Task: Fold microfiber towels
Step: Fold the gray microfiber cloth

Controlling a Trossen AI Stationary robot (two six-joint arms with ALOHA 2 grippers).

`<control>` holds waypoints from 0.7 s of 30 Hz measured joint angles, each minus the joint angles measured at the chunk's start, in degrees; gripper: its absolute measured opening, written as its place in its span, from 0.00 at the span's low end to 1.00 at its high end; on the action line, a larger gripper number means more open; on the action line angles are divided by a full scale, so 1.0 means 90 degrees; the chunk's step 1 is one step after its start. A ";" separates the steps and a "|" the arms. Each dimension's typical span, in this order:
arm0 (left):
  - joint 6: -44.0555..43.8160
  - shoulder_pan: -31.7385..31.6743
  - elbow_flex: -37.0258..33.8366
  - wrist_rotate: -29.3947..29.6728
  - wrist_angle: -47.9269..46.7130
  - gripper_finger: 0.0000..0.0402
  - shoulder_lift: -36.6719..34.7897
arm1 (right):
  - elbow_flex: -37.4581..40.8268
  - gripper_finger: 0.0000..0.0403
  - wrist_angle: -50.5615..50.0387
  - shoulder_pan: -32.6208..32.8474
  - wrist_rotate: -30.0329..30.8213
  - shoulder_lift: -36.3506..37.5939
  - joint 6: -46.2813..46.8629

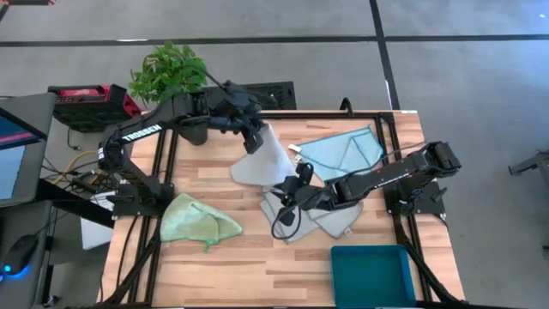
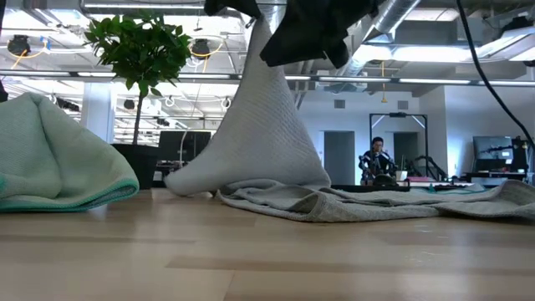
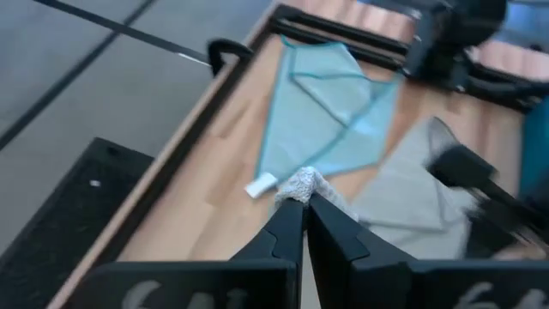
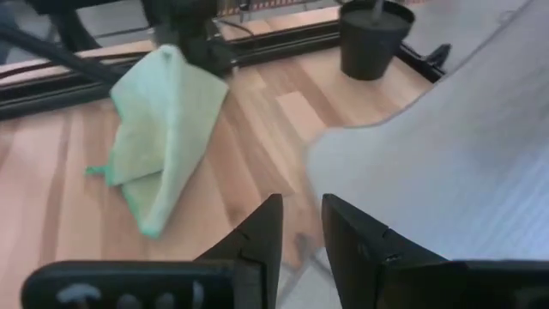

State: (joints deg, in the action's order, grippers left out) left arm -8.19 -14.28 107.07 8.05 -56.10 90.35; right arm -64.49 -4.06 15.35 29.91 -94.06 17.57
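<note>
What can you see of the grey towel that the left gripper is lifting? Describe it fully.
The lifted grey towel is a soft, finely textured light grey cloth. The left gripper, shut, pinches one corner, so the cloth hangs as a tall cone. Its lower edge rests on the wooden table, beside a second, flatter grey towel. No tag shows.

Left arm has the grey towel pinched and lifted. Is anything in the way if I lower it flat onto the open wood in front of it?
Partly. The left gripper holds the lifted grey towel; right beside its hanging edge sit the right gripper and a second grey towel. The green towel lies apart. Bare wood shows between them.
</note>
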 joint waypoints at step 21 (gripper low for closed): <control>-0.0799 0.0455 0.0975 0.0023 -0.1566 0.00 -0.0007 | -0.0001 0.27 -0.0660 -0.1968 0.0572 0.0000 -0.1152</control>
State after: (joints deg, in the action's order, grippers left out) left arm -15.38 -10.18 115.85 8.25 -70.20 90.29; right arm -64.50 -10.00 -2.35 35.06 -94.06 7.20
